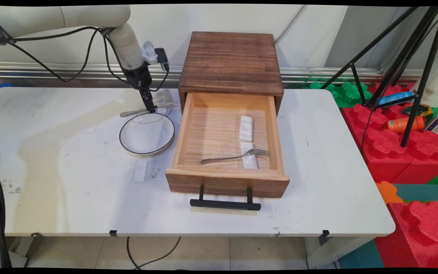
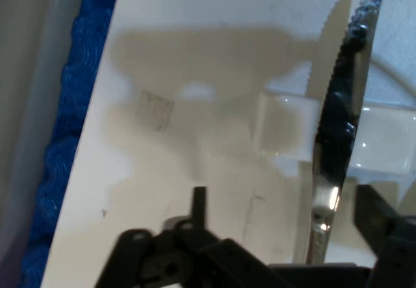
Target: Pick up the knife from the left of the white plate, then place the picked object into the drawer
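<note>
Gripper [image 1: 149, 107] is low over the bench [image 1: 70, 182], just behind the plate [image 1: 147, 134]. Fingers [image 2: 198, 203] are spread apart, straddling the knife [image 2: 335, 132], which lies across a white rest [image 2: 286, 122] behind the plate. Right of the plate is the open drawer [image 1: 226, 179], holding a fork [image 1: 234, 156].

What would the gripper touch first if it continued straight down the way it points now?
Most likely the knife, which lies on a small white rest behind the plate. The gripper points down almost onto it; its exact height is unclear.
</note>
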Robot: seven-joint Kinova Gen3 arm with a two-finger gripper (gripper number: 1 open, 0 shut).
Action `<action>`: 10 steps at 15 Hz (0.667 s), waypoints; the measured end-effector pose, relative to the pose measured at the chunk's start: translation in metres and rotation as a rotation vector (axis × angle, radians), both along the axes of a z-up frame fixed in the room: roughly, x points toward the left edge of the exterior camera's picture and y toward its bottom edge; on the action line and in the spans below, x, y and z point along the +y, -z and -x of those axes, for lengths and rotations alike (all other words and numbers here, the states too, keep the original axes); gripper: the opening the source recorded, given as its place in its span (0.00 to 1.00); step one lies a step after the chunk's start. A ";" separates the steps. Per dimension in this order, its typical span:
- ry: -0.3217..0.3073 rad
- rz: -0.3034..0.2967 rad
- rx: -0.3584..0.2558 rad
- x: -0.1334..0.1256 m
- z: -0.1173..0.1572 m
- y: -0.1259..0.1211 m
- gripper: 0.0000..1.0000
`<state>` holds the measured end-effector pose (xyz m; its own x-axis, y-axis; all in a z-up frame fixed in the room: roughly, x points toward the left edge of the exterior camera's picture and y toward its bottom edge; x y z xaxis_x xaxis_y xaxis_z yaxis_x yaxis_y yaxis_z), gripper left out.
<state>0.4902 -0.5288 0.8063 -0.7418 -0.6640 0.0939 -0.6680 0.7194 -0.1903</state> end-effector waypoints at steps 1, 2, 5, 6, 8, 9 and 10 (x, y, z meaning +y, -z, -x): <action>0.000 -0.002 0.002 -0.002 0.000 0.001 0.00; 0.000 -0.004 0.004 -0.003 0.001 0.002 0.00; -0.001 -0.009 0.009 -0.005 0.001 0.004 0.00; -0.001 -0.011 0.010 -0.005 0.001 0.005 0.00; -0.002 -0.014 0.012 -0.005 0.002 0.006 0.00; -0.004 -0.015 0.014 -0.005 0.002 0.006 0.00; -0.006 -0.015 0.015 -0.005 0.002 0.006 0.00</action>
